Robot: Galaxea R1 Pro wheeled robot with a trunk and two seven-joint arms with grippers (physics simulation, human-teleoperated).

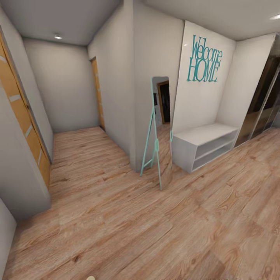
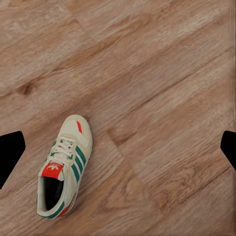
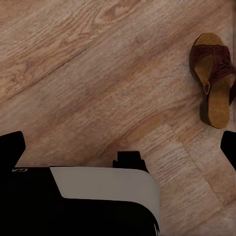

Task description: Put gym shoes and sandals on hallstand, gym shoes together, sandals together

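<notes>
Nothing picked yet: my left gripper (image 2: pixel 118 147), jaws spread and empty, hangs above one gym shoe (image 2: pixel 63 169) on the corridor floor (image 2: pixel 162 73), the right gripper (image 3: pixel 120 145) likewise open near a sandal (image 3: pixel 215 78); next I judge a descent onto the shoe.

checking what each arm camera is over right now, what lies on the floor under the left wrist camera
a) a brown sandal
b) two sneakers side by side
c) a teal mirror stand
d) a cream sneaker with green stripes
d: the left wrist view looks down on a single cream sneaker with green side stripes and a red tongue patch, lying on the wood floor; the brown sandal shows in the right wrist view.
</notes>
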